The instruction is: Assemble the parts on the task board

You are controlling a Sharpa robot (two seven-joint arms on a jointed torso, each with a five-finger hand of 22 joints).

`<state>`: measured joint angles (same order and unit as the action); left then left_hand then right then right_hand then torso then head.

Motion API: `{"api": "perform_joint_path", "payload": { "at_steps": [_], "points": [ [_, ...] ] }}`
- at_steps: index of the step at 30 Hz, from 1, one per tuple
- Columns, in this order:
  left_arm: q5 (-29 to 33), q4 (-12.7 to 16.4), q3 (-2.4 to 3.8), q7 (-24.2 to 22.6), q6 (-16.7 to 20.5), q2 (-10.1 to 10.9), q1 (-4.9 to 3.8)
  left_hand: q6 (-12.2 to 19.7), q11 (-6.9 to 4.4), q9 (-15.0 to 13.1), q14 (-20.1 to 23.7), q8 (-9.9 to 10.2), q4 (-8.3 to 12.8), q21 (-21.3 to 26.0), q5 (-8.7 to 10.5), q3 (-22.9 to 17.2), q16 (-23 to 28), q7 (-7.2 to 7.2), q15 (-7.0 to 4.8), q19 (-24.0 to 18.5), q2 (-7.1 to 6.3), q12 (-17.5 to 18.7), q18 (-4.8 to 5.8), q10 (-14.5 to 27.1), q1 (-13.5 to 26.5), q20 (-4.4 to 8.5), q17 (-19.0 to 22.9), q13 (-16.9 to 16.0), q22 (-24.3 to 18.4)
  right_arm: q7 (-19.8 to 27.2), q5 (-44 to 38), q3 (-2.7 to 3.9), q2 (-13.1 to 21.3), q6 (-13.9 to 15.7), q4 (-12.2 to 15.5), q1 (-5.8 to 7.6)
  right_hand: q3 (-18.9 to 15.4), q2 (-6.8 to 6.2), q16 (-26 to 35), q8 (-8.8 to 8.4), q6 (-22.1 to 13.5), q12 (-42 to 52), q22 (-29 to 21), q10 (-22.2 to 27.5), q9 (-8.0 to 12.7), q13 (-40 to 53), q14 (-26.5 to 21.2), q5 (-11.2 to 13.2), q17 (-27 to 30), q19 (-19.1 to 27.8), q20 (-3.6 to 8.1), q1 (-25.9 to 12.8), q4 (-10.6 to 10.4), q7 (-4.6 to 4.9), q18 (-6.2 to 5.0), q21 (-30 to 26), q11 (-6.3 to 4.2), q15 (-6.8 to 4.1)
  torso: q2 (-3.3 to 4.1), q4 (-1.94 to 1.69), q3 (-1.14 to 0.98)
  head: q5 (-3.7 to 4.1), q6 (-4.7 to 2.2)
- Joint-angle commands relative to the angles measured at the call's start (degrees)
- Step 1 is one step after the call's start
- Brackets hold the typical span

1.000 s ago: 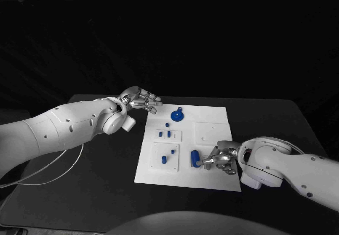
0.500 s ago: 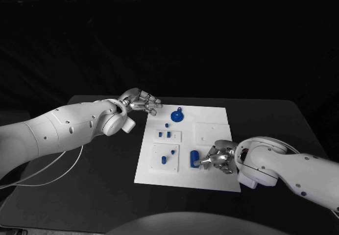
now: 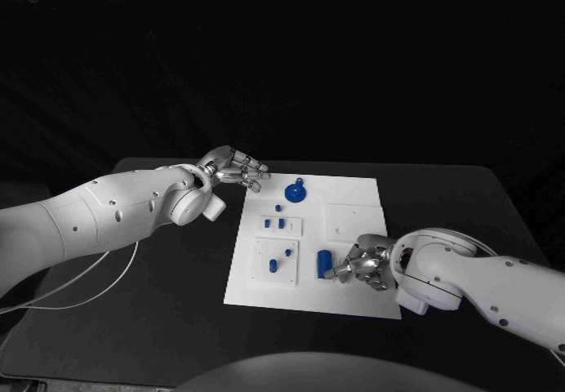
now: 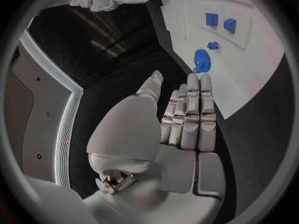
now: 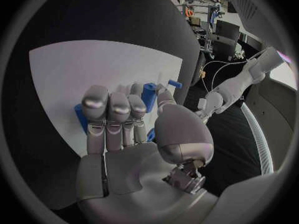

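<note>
Well above the table, right hand near blue part

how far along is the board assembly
Early, it seems. Done: small parts look seated in the board's raised blocks, though I can't confirm. In hand: the right robot hand is near the blue cylinder; whether it grips it is unclear. Left: the round disc lies loose; the left robot hand hovers open, empty.

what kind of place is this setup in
Probably a robotics lab or test bench. A flat white task board with small blue plastic parts lies on a black table, and the right wrist view shows cluttered desks with monitors behind.
</note>
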<state>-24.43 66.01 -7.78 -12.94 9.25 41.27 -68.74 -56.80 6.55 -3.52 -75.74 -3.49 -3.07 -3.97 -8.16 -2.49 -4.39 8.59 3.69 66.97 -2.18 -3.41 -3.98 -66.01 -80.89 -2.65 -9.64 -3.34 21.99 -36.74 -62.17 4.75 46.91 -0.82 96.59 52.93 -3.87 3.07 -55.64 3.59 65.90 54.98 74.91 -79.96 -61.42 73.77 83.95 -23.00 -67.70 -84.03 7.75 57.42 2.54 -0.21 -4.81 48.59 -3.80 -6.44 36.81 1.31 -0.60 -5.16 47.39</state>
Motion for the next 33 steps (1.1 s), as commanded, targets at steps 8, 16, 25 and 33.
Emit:
{"api": "perform_joint_path", "payload": {
  "at_steps": [8,16,25,33],
  "points": [
    [0.3,0.4,0.02,-0.4,-0.6,0.1,-0.01,0.3,0.04,-0.1,0.3,-0.2,-0.4,-0.2,0.12,-0.1,-0.3,0.10,0.05,0.3,0.38,-0.1,0.33,0.5,0.2,-0.05,-0.1,-0.1,-0.1,-0.2,-1.1,0.01,-0.3,0.1,-0.1,-0.53,3.7,-1.55,-0.2,0.12,0.4,0.1,5.3,0.0,0.1,0.0,0.1,0.8,0.1,-3.5,0.11,-0.5,1.0,-0.12,0.98,0.1,-0.20,-0.30,-0.02,0.02,0.00,-0.12,0.19],
    [0.3,0.4,0.01,-0.4,-0.6,0.1,-0.01,0.4,0.04,-0.1,0.3,-0.2,-0.4,-0.2,0.12,-0.1,-0.3,0.13,0.05,0.3,0.34,-0.1,0.33,0.5,0.2,-0.05,-0.1,-0.1,-0.1,-0.4,-2.6,0.01,-0.7,0.9,-0.4,-0.62,5.8,-1.55,-0.2,0.10,0.5,0.1,5.2,-0.1,0.0,-0.1,0.1,1.6,0.1,-3.5,0.16,-1.0,1.6,-0.17,1.07,0.1,-0.32,-0.34,-0.02,0.00,-0.01,-0.16,0.28],
    [0.3,0.3,0.00,-0.5,-0.7,0.0,-0.01,0.4,0.04,-0.1,0.3,-0.2,-0.4,-0.2,0.12,-0.1,-0.3,0.13,0.05,0.3,0.34,-0.1,0.33,0.5,0.2,-0.05,-0.1,-0.1,-0.1,0.0,-1.7,0.01,-0.5,1.1,-0.4,-0.65,6.1,-2.46,-0.3,0.12,0.6,0.1,5.1,-0.1,0.0,-0.1,0.1,1.8,0.1,-3.5,0.17,-1.6,1.3,-0.16,1.08,0.2,-0.24,-0.33,-0.01,0.03,-0.01,-0.11,0.32],
    [0.3,-0.1,-0.01,-0.7,-0.7,0.0,-0.01,0.5,0.06,-0.1,0.3,-0.2,-0.5,-0.2,0.27,0.0,-0.3,0.15,0.09,0.3,0.26,-0.1,0.35,0.5,0.5,-0.08,-0.1,-0.1,-0.2,2.1,1.1,0.27,0.8,1.6,1.0,-0.65,-2.3,-5.20,-0.5,0.12,0.6,0.6,5.2,-0.2,-1.7,0.1,0.1,10.0,0.0,-3.5,-0.02,-0.8,-6.7,0.22,0.89,0.5,0.02,-0.16,0.00,0.06,-0.07,-0.07,0.16]
  ]
}}
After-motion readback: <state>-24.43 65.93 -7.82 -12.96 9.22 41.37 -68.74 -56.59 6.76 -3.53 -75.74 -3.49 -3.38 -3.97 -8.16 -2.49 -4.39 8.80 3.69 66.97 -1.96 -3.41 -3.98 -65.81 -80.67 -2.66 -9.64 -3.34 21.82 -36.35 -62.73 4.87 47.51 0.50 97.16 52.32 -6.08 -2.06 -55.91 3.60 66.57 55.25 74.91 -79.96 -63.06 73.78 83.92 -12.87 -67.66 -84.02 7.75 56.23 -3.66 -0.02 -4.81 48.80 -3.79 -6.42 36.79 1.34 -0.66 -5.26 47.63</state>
